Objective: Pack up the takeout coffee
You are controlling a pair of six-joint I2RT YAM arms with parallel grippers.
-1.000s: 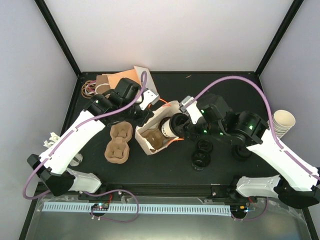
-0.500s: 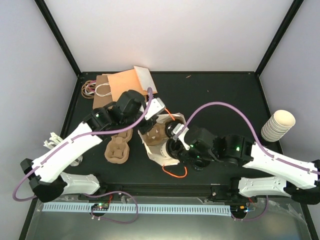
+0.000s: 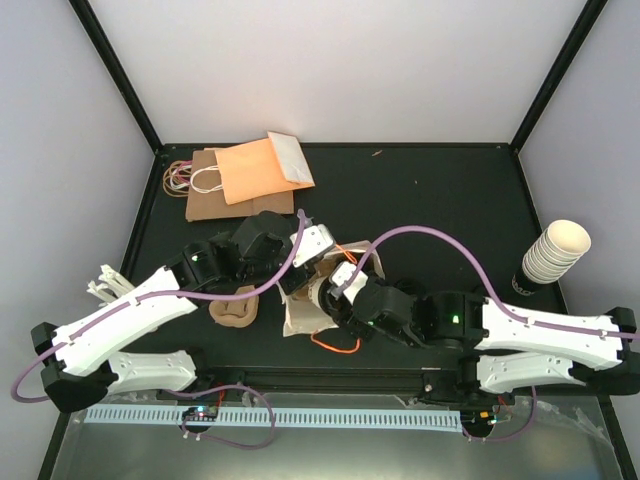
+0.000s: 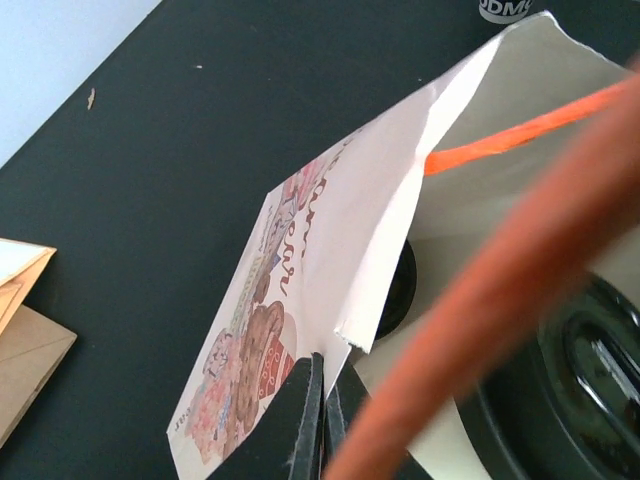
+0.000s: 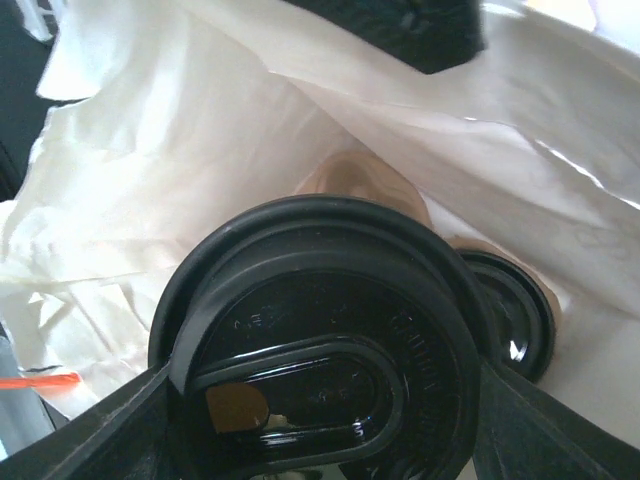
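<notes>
1. The white paper bag (image 3: 297, 320) sits toward the near edge of the table (image 3: 450, 190), a little left of the middle. Its mouth is open. The outer face carries a coloured print, seen in the left wrist view.
2. The left fingers (image 4: 305, 420) are pressed together, pinching the torn top edge of the bag wall. An orange cord handle (image 4: 500, 290) runs across that view, blurred.
3. The right fingers (image 5: 85, 435) are clamped on the coffee cup (image 5: 320, 340), one on each side of its black lid. Only the lid shows there; the cup's side is hidden beneath it.
4. The coffee cup is inside the mouth of the bag, with white paper all around it. I cannot tell whether its base rests on anything.
5. A second black lid (image 5: 510, 310) lies deeper in the bag, just beside the held cup and set in brown moulded cardboard.
6. From above, both arms meet at the bag, the left from the left side and the right from the right.
7. A brown cup tray (image 3: 232, 312) lies on the table just left of the bag, partly hidden under the left arm.
8. Flat orange and brown bags (image 3: 250, 172) lie at the far left corner.
9. A stack of cream cups (image 3: 555, 250) stands at the right edge, well apart from the bag.
</notes>
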